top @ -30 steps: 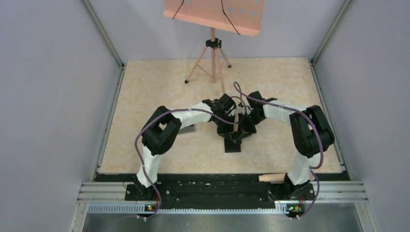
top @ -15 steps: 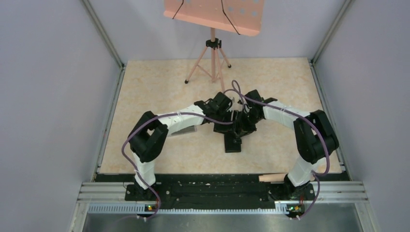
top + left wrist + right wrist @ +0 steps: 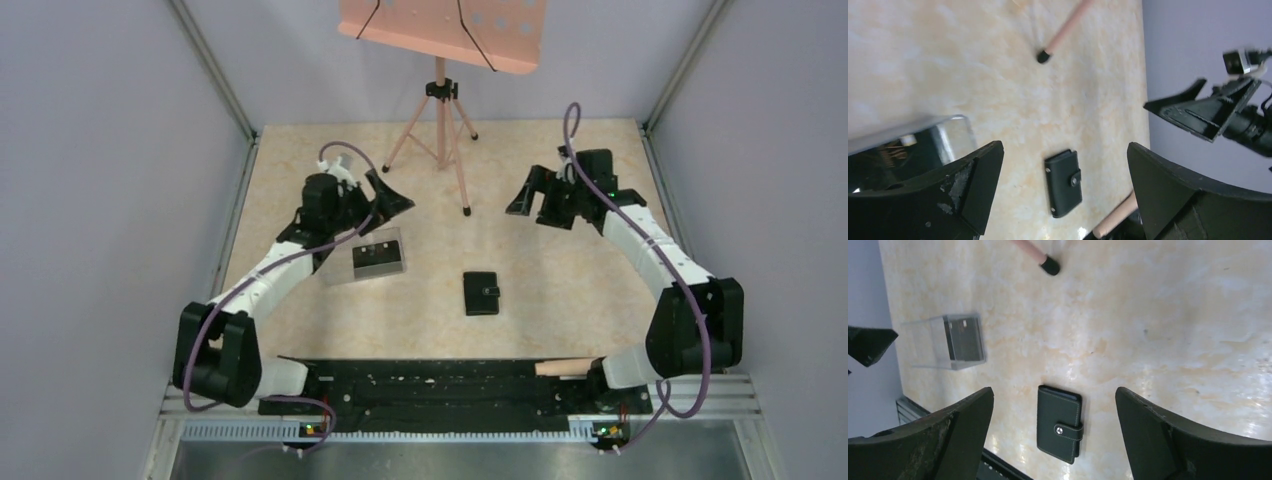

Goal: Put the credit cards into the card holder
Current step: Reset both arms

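Card holder [image 3: 481,293] lies snapped shut on the table [image 3: 570,300], between the two arms; dark credit cards [image 3: 378,258] sit in the clear box [image 3: 338,267] to its left; left gripper [image 3: 388,197] and right gripper [image 3: 528,198] hang well away, fingers spread wide, nothing held.
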{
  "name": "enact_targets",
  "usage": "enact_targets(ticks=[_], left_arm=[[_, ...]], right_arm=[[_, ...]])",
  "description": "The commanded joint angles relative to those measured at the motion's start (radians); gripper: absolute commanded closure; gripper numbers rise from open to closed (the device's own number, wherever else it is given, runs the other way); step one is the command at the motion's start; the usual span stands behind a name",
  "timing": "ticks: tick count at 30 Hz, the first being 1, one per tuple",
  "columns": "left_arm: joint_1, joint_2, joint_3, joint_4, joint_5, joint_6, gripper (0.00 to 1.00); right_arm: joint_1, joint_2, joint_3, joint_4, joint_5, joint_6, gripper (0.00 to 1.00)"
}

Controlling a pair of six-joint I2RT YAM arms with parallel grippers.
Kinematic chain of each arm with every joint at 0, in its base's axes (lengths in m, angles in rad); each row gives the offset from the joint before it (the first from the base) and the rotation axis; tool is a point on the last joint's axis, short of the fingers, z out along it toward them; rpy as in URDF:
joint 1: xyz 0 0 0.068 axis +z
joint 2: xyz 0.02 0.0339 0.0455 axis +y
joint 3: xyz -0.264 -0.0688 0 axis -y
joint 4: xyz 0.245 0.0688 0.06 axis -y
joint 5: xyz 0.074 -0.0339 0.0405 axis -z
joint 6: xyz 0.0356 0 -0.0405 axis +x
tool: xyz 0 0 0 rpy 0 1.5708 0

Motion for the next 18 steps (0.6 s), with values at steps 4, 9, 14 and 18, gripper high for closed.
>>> enact_targets(ticks=[4, 9, 14, 18], left_arm=[[0.255, -0.178, -0.090, -0.008, -0.107, 0.035, 0.01], [0.314, -0.250, -0.107, -0.131, -0.374, 0.192, 0.01], [0.313, -0.316, -0.225, 0.011, -0.597, 0.426, 0.01], [0.314, -0.316, -0.362, 0.155, -0.702, 0.565, 0.01]], right_arm=[[-0.131, -0.027, -0.043, 0.109, 0.016, 0.056, 0.05], [-0.131, -0.053, -0.068, 0.115, 0.325, 0.029, 0.01], [-0.132, -0.170, -0.236, 0.254, 0.689, -0.011, 0.01], [-0.132, -0.237, -0.433, 0.493, 0.827, -0.069, 0.01]])
